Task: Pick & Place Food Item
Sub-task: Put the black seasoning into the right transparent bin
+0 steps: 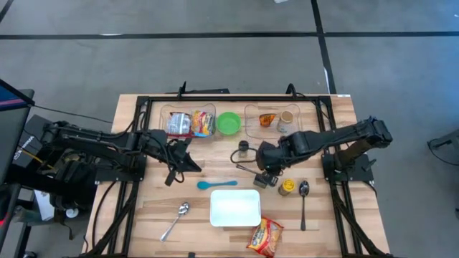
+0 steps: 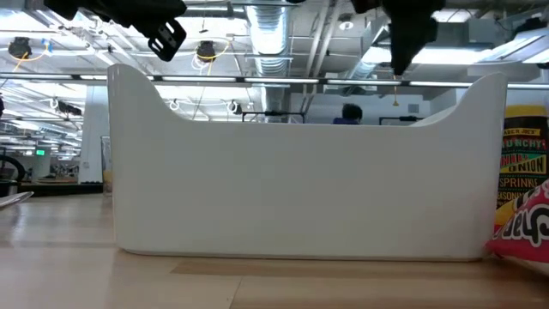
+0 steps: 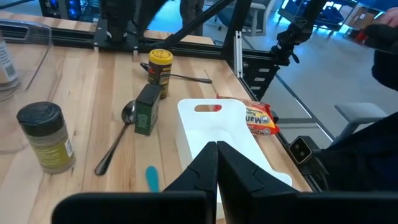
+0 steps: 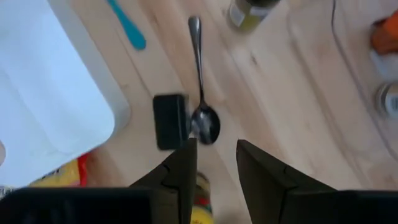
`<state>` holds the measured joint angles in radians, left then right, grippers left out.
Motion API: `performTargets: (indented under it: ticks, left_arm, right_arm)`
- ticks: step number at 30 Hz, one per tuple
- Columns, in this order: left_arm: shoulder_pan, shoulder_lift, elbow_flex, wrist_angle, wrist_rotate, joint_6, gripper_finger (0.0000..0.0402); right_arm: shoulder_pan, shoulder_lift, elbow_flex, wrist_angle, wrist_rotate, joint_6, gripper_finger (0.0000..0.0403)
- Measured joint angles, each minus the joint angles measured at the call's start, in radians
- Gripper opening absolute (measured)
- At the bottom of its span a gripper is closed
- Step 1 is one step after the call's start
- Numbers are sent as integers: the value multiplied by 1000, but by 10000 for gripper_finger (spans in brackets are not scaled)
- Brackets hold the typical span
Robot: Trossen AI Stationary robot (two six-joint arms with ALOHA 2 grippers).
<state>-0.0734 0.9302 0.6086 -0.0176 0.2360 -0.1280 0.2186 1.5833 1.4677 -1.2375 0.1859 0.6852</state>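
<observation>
Red snack bag, yellow "ONION" jar

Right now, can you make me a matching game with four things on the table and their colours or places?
Things:
1. bowl
2. tray
3. snack bag
4. small spatula

Colours and places:
A. blue, lying just behind the tray
B. green, at the back between two clear containers
C. red and yellow, at the front edge of the table
D. white, in the middle near the front

Right pairs: 1-B, 2-D, 3-C, 4-A
</observation>
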Motion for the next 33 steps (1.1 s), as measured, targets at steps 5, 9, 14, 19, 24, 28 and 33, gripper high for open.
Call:
performTargets:
  ticks: [5, 9, 14, 19, 24, 28, 33]
  left_arm:
    - [0, 0, 0, 0, -3, 0, 0]
    - [0, 0, 0, 0, -3, 0, 0]
    - [0, 0, 0, 0, -4, 0, 0]
    - [0, 0, 0, 0, -4, 0, 0]
    - [0, 0, 0, 2, -4, 0, 0]
    - [0, 0, 0, 5, -4, 0, 0]
    - [1, 0, 0, 5, -4, 0, 0]
  right_arm:
    - [55, 7, 0, -28, 0, 67, 107]
    - [85, 18, 1, -36, -1, 78, 107]
    - [108, 54, 1, -40, -3, 127, 107]
    - [90, 112, 0, -40, -8, 104, 107]
    - [61, 163, 0, -41, -46, 101, 107]
    - [41, 190, 0, -35, -67, 71, 114]
    - [34, 190, 0, 1, -73, 63, 147]
